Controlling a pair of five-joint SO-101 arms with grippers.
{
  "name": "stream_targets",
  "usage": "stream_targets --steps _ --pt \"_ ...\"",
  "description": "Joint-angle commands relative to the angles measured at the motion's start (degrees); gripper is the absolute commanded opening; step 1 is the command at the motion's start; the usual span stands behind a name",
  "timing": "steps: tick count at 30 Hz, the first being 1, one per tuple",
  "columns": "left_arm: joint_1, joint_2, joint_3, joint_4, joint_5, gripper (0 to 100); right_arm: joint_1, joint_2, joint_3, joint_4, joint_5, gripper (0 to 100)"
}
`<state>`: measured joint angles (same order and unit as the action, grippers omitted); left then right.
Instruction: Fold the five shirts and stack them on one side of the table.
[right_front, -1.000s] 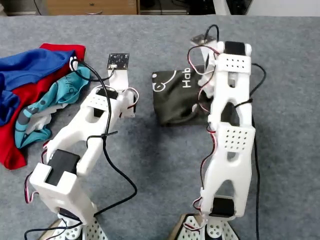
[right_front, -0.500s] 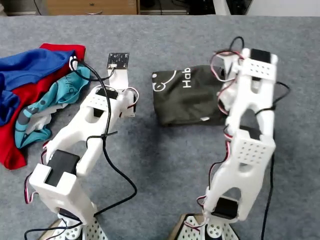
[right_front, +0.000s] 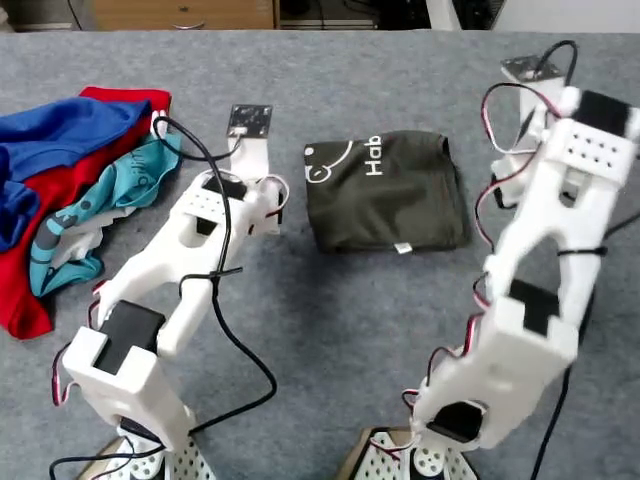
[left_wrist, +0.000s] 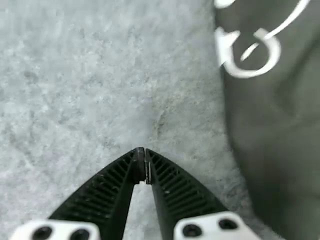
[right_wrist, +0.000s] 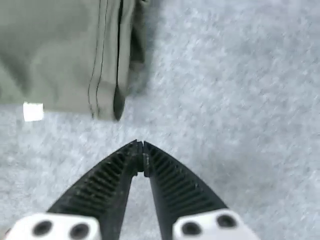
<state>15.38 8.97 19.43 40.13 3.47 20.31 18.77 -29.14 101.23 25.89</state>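
A dark olive shirt with white print lies folded in the middle of the grey table. In the left wrist view my left gripper is shut and empty over bare cloth, just beside the shirt's printed edge. My right gripper is also shut and empty, hovering off the shirt's folded corner with its white tag. The left arm stands left of the shirt and the right arm right of it.
A heap of unfolded shirts lies at the table's left edge: blue, red and teal patterned. Cables hang from both arms. The grey table cover is bare in front of the folded shirt.
The right arm has swung off the folded shirt to the right, uncovering its right side. The left arm has shifted slightly toward the shirt.
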Motion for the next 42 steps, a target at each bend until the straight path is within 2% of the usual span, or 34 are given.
stream_targets --steps 1,9,13,25,35,38,42 --pt "2.81 -2.24 -6.77 -0.88 -0.26 2 -0.04 -8.22 6.99 0.79 -0.62 0.4" --pt "5.71 12.00 -22.77 -8.09 1.41 2 -8.66 -7.25 21.41 -11.52 -1.05 0.4" --pt "5.54 21.32 -34.29 -5.54 4.57 2 -10.77 -3.65 23.52 -15.91 -1.14 0.4" --pt "4.48 46.29 -67.43 4.66 4.31 2 -4.00 15.16 22.29 -27.52 -1.49 0.4" --pt "2.99 59.74 -93.54 17.14 4.48 2 -4.00 16.66 12.62 -22.07 -1.49 0.4" --pt "2.99 60.97 -99.96 23.03 4.31 2 -3.38 16.57 7.52 -16.44 -1.85 0.4" --pt "2.99 60.97 -112.53 34.99 3.25 2 -3.38 16.57 -4.53 -5.98 -1.85 0.4"
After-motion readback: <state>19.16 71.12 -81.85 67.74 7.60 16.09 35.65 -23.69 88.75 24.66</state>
